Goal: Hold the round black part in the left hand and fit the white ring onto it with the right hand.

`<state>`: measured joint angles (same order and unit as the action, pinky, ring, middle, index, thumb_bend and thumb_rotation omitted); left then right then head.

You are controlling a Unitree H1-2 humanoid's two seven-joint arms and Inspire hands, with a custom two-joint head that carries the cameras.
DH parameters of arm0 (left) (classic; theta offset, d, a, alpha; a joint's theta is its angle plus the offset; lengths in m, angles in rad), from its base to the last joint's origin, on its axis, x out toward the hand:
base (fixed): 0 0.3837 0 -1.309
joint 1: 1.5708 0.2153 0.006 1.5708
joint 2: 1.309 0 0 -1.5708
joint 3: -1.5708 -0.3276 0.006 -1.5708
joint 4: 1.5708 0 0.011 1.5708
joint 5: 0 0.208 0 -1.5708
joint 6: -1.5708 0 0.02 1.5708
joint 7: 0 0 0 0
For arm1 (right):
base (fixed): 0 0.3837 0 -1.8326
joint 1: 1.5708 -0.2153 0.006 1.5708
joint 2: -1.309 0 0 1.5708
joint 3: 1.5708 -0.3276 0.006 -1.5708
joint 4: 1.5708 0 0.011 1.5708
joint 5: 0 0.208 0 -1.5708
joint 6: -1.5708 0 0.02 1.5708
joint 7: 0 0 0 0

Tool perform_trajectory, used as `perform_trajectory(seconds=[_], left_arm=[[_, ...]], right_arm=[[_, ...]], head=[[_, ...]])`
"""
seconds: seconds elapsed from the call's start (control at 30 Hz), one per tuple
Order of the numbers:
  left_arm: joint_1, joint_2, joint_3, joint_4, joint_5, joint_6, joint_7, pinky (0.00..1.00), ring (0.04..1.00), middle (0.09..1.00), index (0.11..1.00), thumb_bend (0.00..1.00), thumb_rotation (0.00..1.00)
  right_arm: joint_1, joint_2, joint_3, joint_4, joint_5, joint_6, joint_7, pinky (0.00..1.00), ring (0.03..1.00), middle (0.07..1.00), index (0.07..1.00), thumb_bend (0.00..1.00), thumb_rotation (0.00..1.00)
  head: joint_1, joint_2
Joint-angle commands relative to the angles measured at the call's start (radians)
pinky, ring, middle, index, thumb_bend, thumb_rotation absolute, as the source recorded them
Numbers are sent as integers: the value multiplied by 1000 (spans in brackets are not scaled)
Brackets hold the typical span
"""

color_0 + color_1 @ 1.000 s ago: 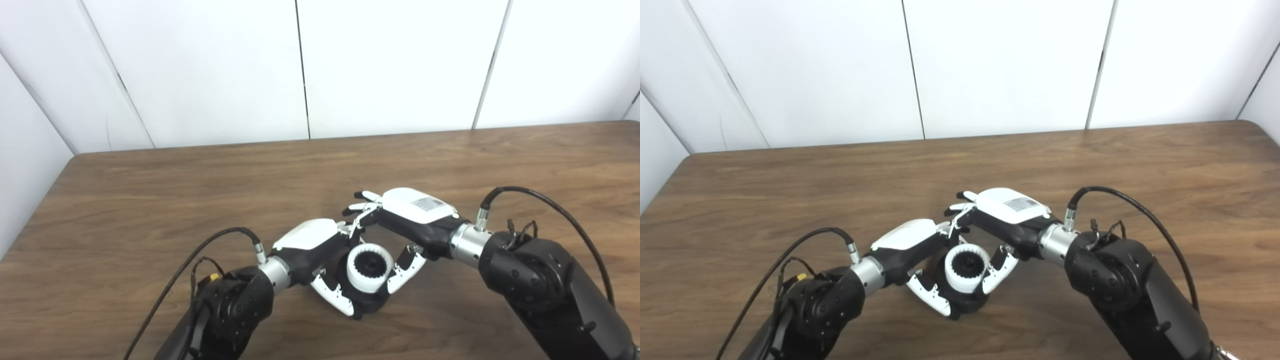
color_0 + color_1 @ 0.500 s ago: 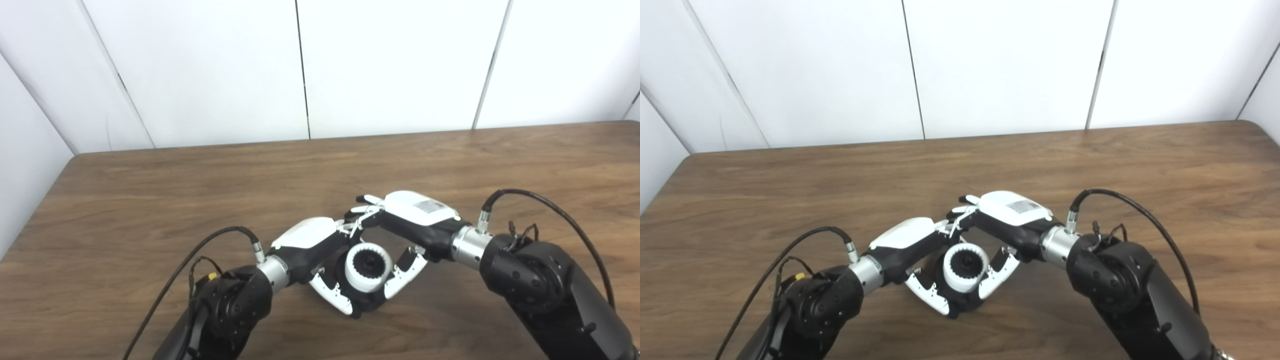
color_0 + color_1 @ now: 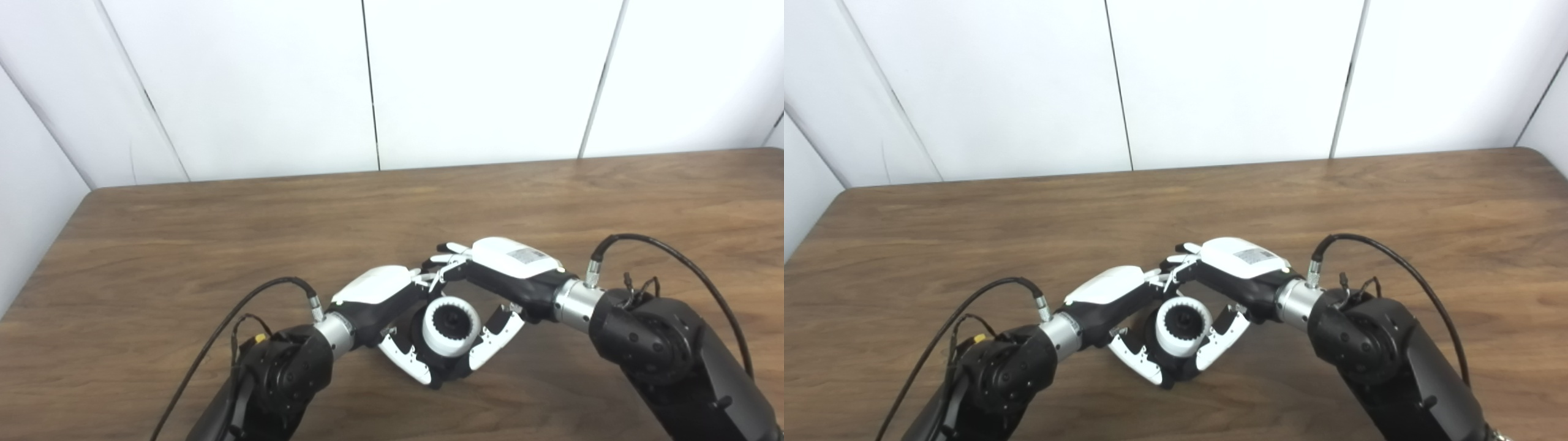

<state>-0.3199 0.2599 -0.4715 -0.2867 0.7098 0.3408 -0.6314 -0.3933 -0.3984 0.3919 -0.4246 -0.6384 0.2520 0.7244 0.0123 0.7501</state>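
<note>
— Where my two arms meet at the near middle of the worktop (image 3: 184, 245), what do you see of the hands?

— I see my left hand (image 3: 383, 294) reaching in from the lower left, palm turned toward the centre, its white back facing up. Its thumb (image 3: 404, 361) curves under and around the round black part (image 3: 450, 320), so I read that hand as closed on the part.

— And your right?

— My right hand (image 3: 508, 269) comes in from the lower right with the wrist bent, its white back up. Its fingers (image 3: 447, 250) arch over the far side, meeting the left hand's there, and its thumb (image 3: 499, 340) presses the near right side of the white ring (image 3: 452, 343). I take it as holding the ring.

— Where does the ring sit?

— I see it around the black part, between both hands, its toothed inner edge facing my cameras and the black hub showing through the middle. Whether it is fully seated I cannot tell.

— Any writing?

— I see a small grey label (image 3: 527, 254) on the back of the right hand; its print is too small to read.
</note>
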Motion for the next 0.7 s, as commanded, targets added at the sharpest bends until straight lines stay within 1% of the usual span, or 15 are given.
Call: perform_trajectory(seconds=[0.0, 0.17, 0.2, 0.27, 0.37, 0.5, 0.67], left_arm=[[-44, 0, 11, -34, 7, -10, 13, 911, 1000, 964, 699, 919, 261], [-40, -1, 12, -32, 6, -14, 20, 906, 1000, 963, 692, 921, 254], [-39, -1, 12, -32, 8, -14, 20, 905, 1000, 962, 690, 921, 255], [-37, 0, 12, -35, 11, -8, 18, 902, 1000, 965, 690, 918, 260], [-36, 0, 13, -35, 12, -4, 16, 912, 1000, 967, 690, 918, 255], [-36, 1, 13, -34, 11, -1, 14, 916, 1000, 969, 691, 914, 253], [-35, 0, 14, -31, 10, 2, 13, 919, 1000, 968, 693, 916, 250]], right_arm=[[-46, -4, -20, -34, 7, -3, -7, 921, 991, 920, 733, 1000, 374], [-45, 1, -38, -40, 20, 13, -6, 909, 990, 925, 736, 1000, 374], [-46, 3, -44, -45, 26, 25, -3, 909, 989, 926, 739, 1000, 374], [-45, 4, -59, -49, 41, 27, -7, 909, 989, 928, 749, 1000, 365], [-48, 1, -74, -49, 59, 23, -16, 898, 989, 931, 758, 1000, 378], [-56, 1, -96, -53, 71, 22, -26, 866, 964, 920, 747, 1000, 369], [-66, -2, -117, -64, 80, 39, -28, 843, 951, 913, 741, 1000, 361]], head=[[1, 0], [1, 0], [1, 0], [1, 0], [1, 1], [-1, 1], [-3, 2]])
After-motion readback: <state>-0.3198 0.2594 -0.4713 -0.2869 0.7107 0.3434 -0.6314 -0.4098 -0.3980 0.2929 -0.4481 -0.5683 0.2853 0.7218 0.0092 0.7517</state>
